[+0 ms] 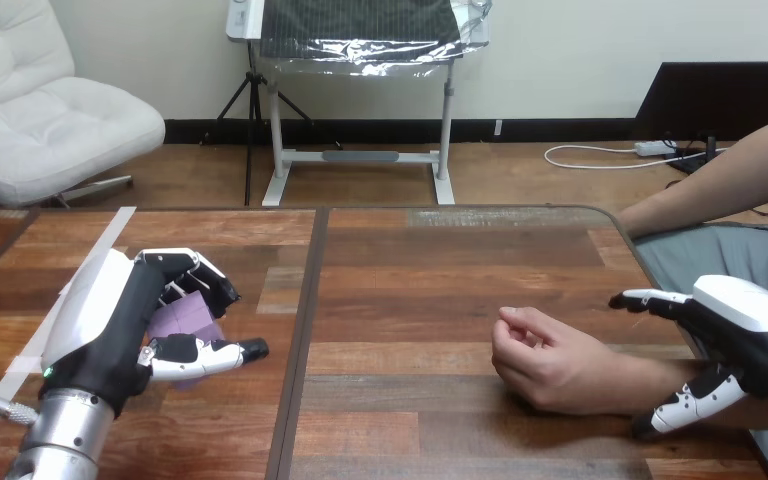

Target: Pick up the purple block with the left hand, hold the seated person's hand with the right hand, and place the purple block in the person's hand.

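The purple block (182, 322) is at the table's left, inside my left hand (125, 325). That hand's fingers (203, 277) curl over the block's far side and the thumb (210, 352) presses on its near side. I cannot tell whether the block rests on the table or is lifted. The person's hand (538, 362) lies on the table at the right, loosely curled, with its forearm running to the right. My right hand (750, 335) is over that forearm near the wrist, open: its fingers reach straight past the far side and the thumb (688, 404) is on the near side.
A dark seam (305, 330) runs front to back between the two table halves. A strip of pale tape (80, 270) crosses the left half. The table's rounded right edge (650, 265) is close behind my right hand.
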{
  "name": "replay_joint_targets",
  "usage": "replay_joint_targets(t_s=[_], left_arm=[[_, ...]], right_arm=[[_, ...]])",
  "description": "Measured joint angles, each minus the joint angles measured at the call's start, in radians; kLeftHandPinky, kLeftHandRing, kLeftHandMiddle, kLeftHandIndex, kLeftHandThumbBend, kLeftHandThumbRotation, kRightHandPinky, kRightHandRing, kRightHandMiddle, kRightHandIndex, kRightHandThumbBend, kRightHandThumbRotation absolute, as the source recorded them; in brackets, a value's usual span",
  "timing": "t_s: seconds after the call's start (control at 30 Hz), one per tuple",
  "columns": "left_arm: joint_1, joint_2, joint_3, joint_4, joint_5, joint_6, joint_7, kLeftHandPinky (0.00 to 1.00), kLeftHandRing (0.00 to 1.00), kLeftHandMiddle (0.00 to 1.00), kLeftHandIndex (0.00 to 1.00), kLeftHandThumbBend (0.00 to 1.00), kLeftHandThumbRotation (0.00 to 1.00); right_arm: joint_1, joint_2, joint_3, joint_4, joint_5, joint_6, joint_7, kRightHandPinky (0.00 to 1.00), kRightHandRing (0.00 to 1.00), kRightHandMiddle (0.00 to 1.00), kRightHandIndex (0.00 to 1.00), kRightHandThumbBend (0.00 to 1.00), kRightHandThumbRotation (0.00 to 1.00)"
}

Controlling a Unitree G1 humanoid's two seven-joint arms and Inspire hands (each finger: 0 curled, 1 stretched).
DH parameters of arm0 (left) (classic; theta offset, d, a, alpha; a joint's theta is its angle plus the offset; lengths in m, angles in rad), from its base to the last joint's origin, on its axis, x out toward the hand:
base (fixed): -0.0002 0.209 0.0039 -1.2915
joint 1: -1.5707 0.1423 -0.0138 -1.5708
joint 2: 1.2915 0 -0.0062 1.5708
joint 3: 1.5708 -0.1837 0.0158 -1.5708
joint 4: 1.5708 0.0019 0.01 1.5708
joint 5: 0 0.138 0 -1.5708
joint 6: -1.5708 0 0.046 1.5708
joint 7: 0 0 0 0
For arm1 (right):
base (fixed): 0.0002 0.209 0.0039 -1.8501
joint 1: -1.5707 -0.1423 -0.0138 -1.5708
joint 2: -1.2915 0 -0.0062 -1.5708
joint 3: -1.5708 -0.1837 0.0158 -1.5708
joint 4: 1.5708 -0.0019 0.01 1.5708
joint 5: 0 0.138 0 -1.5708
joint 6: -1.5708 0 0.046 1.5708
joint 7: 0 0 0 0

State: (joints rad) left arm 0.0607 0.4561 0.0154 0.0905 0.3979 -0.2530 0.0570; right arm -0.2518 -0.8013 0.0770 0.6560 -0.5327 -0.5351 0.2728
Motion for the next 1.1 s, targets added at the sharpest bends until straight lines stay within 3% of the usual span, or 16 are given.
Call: replay_joint_targets(t_s=[1.1], left_arm=[[0.001, -0.002, 0.004, -0.005, -0.005, 0.0, 0.0, 0.32, 0.36, 0.42, 0.44, 0.71, 0.0]], right_arm=[[-0.039, -0.018, 0.082, 0.008, -0.037, 0.048, -0.001, 0.81, 0.84, 0.84, 0.85, 1.0, 0.1]])
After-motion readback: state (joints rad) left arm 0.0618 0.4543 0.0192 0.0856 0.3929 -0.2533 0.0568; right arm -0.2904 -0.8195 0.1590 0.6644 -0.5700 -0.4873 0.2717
